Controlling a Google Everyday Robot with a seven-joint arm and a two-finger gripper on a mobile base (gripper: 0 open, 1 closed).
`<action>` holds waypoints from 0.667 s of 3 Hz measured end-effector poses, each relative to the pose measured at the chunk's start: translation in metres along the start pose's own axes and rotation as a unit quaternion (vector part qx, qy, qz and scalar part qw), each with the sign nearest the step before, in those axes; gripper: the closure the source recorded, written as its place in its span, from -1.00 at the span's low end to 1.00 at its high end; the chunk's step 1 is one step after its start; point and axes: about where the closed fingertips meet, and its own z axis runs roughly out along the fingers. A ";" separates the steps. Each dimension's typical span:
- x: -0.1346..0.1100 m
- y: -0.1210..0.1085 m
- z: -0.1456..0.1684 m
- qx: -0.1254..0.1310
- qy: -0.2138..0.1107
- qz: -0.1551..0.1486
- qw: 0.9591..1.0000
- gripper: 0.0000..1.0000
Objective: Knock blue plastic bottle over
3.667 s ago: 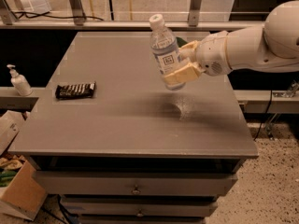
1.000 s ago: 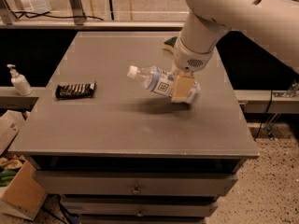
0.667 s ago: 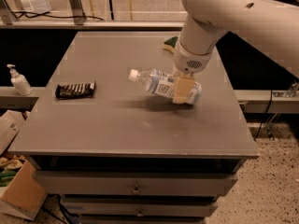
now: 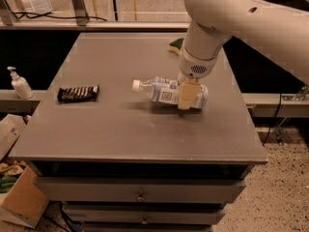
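Compared with 3.7 s earlier, the blue plastic bottle (image 4: 161, 92) has gone from upright and raised to nearly horizontal. Over the last 0.7 s it has dropped slightly closer to the table (image 4: 120, 134).

1. Position. The bottle lies on its side right of the table's centre. Its white cap points left and its base points right. A shadow sits directly beneath it. Whether the body actually touches the table cannot be determined.

2. Tool state. The tool (image 4: 188, 98) hangs from the arm's wrist straight above the base end of the bottle. It is opening around the bottle's lower body, and 1 tan finger (image 4: 187, 93) crosses the front of the label. The other finger is hidden behind the bottle.

3. Handling properties, judged. The thin clear wall will probably flex under pressure and slide easily on smooth pads. The bottle appears light, so on release it may roll across the table. It is not fragile.

4. Grip point, judged. The straight labelled section near the base is the stiffest and least tapered zone, and the opening tool sits there. Avoid the neck and cap.

5. Surroundings. A dark snack packet (image 4: 78, 93) lies well apart on the left. A sponge (image 4: 175, 45) sits at the far edge.
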 end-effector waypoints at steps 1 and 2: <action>0.001 0.000 0.002 -0.002 -0.001 0.004 1.000 -0.27; -0.003 -0.001 -0.002 -0.003 -0.024 0.010 1.000 -0.77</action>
